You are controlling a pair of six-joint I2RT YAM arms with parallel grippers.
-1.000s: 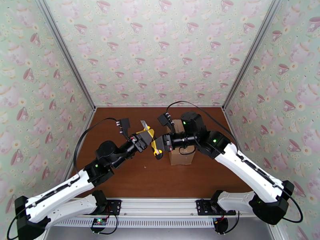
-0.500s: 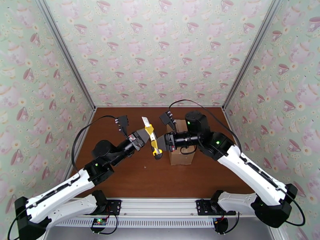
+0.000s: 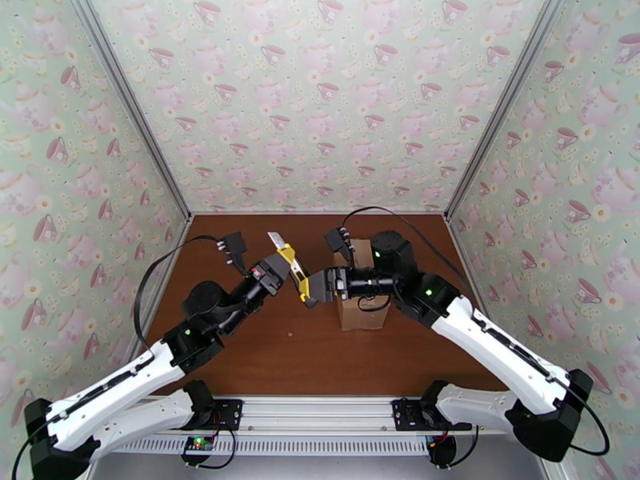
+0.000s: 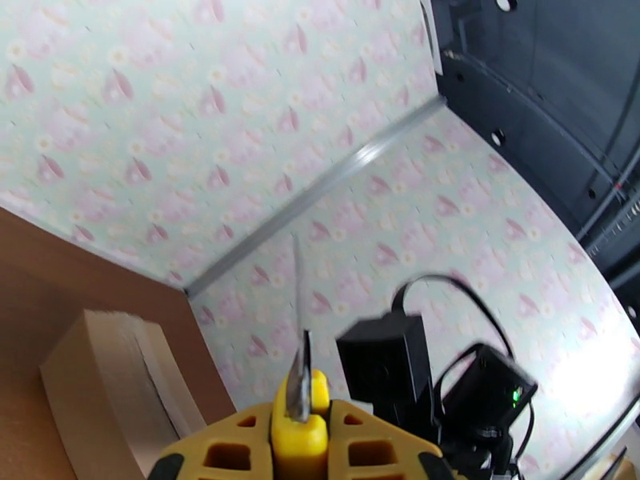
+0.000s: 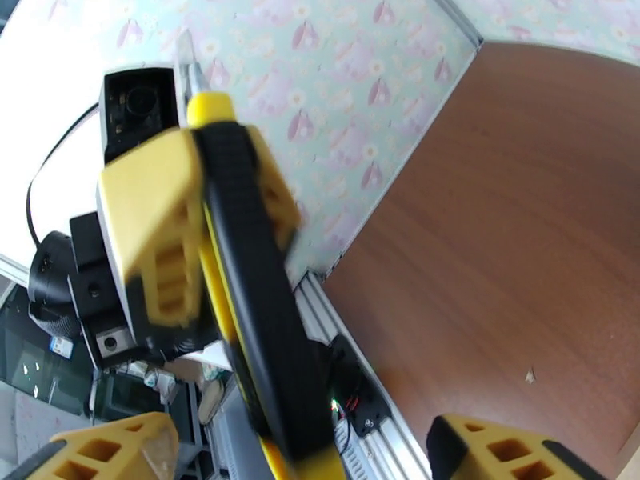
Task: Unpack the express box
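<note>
A yellow-and-black utility knife (image 3: pixel 290 262) hangs above the table with its blade out and pointing up and away. My left gripper (image 3: pixel 280 271) is shut on its body. In the left wrist view the blade (image 4: pixel 300 370) rises between my yellow fingers (image 4: pixel 232 450). My right gripper (image 3: pixel 314 288) stands open around the knife's lower end without touching it. In the right wrist view its fingertips (image 5: pixel 104 450) are spread wide on either side of the knife (image 5: pixel 240 274). The express box (image 3: pixel 364 314), brown cardboard, stands on the table under my right arm, and it is also at the lower left in the left wrist view (image 4: pixel 104 386).
The brown tabletop (image 3: pixel 264 354) is walled on three sides by teacup-patterned panels (image 3: pixel 320 98). A small crumb (image 3: pixel 290 335) lies to the left of the box. The two wrists are close together above the middle of the table.
My right gripper has opened and let go of the knife. My left gripper has closed on it and carried it a little up and to the left.
</note>
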